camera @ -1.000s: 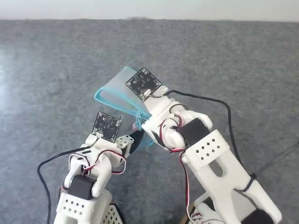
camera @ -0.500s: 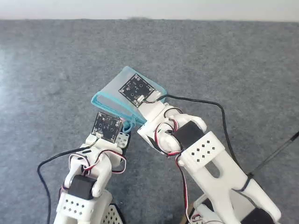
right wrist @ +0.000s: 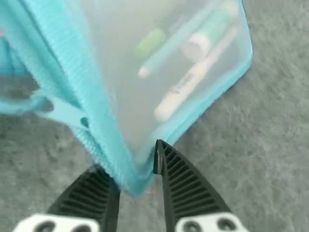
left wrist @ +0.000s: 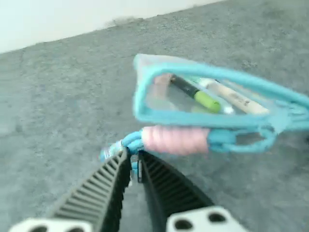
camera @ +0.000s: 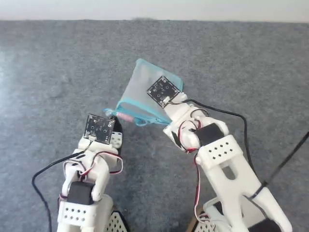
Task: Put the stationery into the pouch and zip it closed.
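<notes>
A see-through pouch (camera: 142, 89) with teal edging is held off the grey mat between the two arms. Pens (left wrist: 208, 99) lie inside it, one with a green part and one white; the right wrist view shows the pens (right wrist: 193, 72) through the pouch wall (right wrist: 130, 96). My left gripper (left wrist: 134, 162) is shut on the blue zip pull (left wrist: 120, 146), just past a pink sleeve (left wrist: 176, 140) on the pull cord. In the high view this left gripper (camera: 117, 128) sits at the pouch's near left corner. My right gripper (right wrist: 133, 166) is shut on the pouch's teal edge at its near right corner (camera: 161, 116).
The grey mat (camera: 231, 63) spreads out on all sides with open room. A pale wall edge (camera: 154, 9) runs along the back. Black cables (camera: 241, 125) trail from both arms.
The left arm has moved a little to the left and shut on the zip pull. The right arm has shifted right, and the pouch has swung round and stretched between the two grippers.
</notes>
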Controlling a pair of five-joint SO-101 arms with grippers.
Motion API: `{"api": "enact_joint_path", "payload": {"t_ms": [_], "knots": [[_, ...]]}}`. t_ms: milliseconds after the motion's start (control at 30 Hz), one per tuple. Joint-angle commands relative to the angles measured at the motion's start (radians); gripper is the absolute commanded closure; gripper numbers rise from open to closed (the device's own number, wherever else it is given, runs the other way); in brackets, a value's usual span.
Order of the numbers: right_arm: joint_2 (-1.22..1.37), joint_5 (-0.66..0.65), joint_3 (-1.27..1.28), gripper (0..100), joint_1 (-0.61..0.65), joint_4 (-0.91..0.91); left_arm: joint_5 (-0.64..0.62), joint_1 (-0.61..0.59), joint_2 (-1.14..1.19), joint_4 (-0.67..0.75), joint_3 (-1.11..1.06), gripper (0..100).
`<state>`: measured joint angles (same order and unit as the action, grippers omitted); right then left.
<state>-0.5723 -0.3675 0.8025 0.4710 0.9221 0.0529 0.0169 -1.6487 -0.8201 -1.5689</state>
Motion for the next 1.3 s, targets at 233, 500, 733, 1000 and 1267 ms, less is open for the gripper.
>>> {"api": "enact_joint_path", "payload": {"t_ms": [233,500,733,1000,1267], "knots": [[-0.013,-0.049,0.028,99.2,-0.137,-0.008,0.014,-0.084,-0.009,0.029,0.045,99],[-0.015,0.02,-0.15,99.2,0.002,0.11,0.064,0.198,-0.012,-0.137,0.091,74],[-0.013,0.094,-0.333,99.2,0.113,0.294,0.063,0.209,-0.012,-0.146,0.122,72],[-0.024,0.106,-0.331,99.2,0.168,0.338,0.061,0.203,-0.012,-0.103,0.113,72],[-0.025,0.106,-0.336,99.2,0.17,0.374,0.061,0.138,-0.006,0.012,0.044,79]]}}
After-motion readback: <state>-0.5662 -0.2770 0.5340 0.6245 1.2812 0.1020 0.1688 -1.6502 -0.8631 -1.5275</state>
